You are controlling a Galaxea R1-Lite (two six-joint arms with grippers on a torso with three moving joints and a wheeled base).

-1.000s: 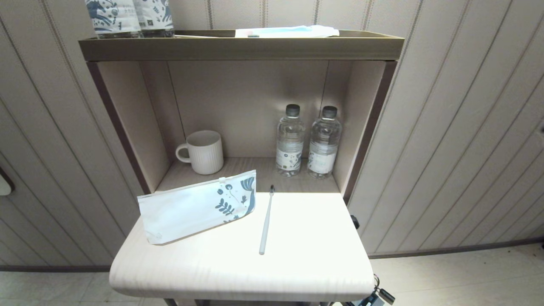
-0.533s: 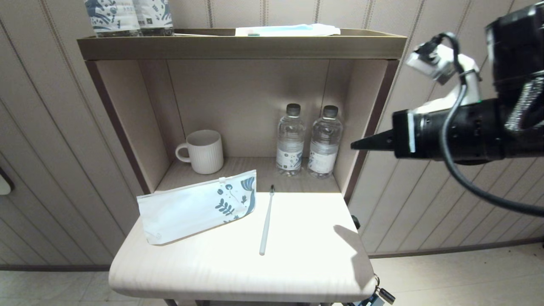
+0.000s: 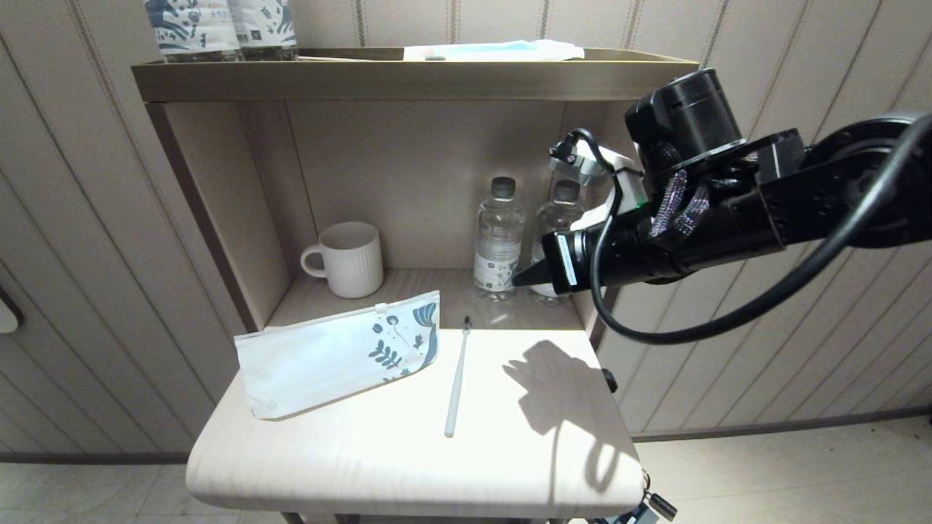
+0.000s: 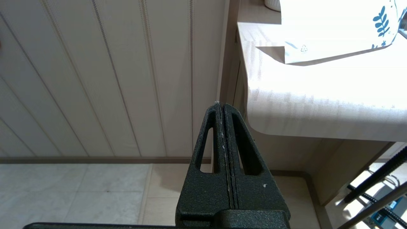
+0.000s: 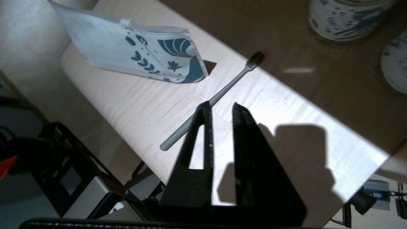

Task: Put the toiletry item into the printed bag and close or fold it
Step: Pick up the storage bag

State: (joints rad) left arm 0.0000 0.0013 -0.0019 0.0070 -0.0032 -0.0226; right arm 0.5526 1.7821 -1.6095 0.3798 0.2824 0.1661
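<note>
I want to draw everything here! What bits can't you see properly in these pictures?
- Right bottle, head view: mostly behind the right gripper.
- Printed packs, head view: tops cut off by the edge.
- Printed bag, left wrist view: only the lower part shows.
- Toothbrush handle, right wrist view: partly behind a finger.

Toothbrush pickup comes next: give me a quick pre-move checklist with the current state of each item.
1. Toothbrush lying free on the table, nothing on it: ok.
2. Right gripper above the table, short of the toothbrush, empty: ok.
3. Its fingers parted a little: ok.
4. Printed bag beside the toothbrush, apart from it: ok.
5. Bag mouth open to receive it: cannot tell.
6. Left gripper shut, parked off to the side of the table: ok.
</note>
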